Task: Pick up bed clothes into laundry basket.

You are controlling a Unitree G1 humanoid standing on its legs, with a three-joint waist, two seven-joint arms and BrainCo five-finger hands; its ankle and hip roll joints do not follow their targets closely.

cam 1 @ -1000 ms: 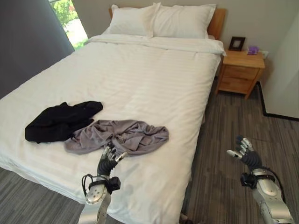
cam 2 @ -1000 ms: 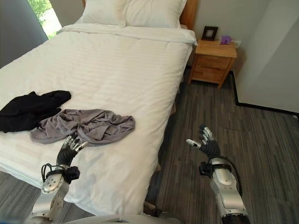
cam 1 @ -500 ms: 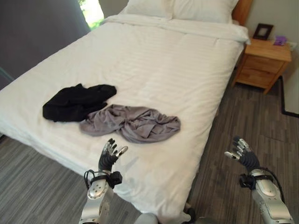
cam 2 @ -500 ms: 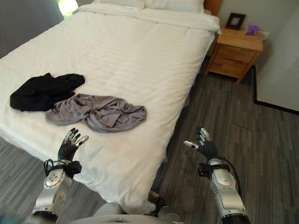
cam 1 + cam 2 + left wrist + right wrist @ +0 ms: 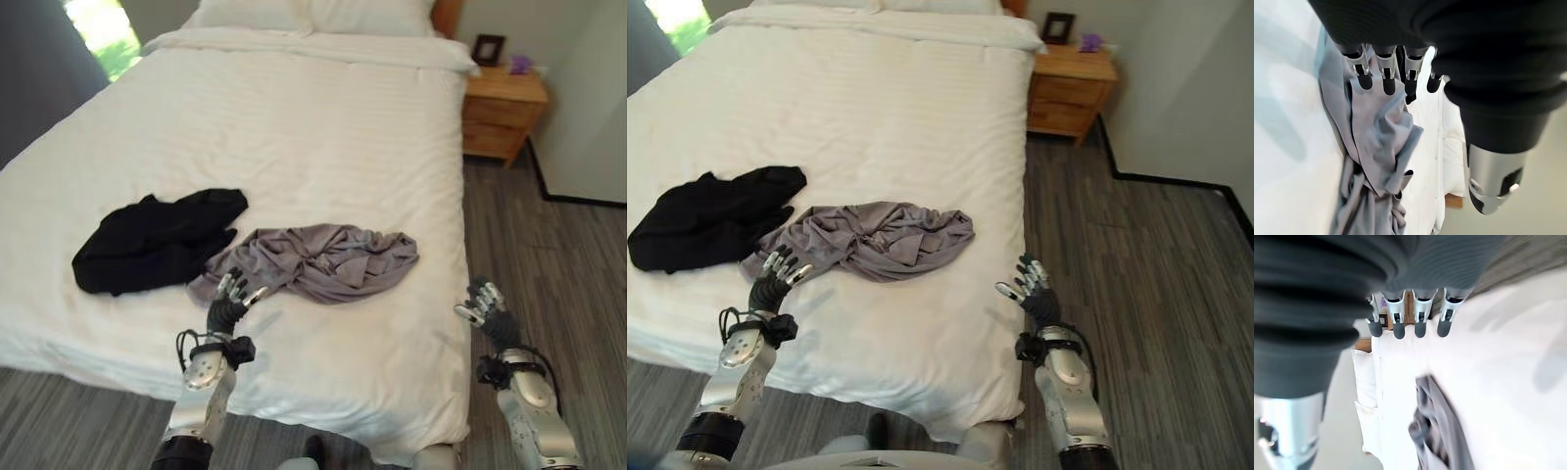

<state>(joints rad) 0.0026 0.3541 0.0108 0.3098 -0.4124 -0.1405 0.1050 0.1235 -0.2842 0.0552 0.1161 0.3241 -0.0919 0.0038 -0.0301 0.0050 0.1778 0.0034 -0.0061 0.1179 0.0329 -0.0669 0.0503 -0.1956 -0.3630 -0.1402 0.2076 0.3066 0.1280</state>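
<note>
A crumpled grey garment (image 5: pixel 323 262) lies on the white bed (image 5: pixel 294 127) near its front edge, and a black garment (image 5: pixel 152 240) lies just left of it, touching it. My left hand (image 5: pixel 228 308) hovers open at the grey garment's (image 5: pixel 1371 147) near left corner, fingers straight and holding nothing. Over the bed's front right corner my right hand (image 5: pixel 1031 292) is open too, well right of the grey garment (image 5: pixel 1437 431).
A wooden nightstand (image 5: pixel 502 98) with a picture frame and a purple item stands right of the bed's head. Pillows (image 5: pixel 294 14) lie at the headboard. Grey plank floor (image 5: pixel 1146 255) runs along the bed's right side beside a pale wall.
The camera has shifted, so the whole scene has moved. My left hand is now closer to the grey garment's corner, and my right hand has come from over the floor to the bed's corner.
</note>
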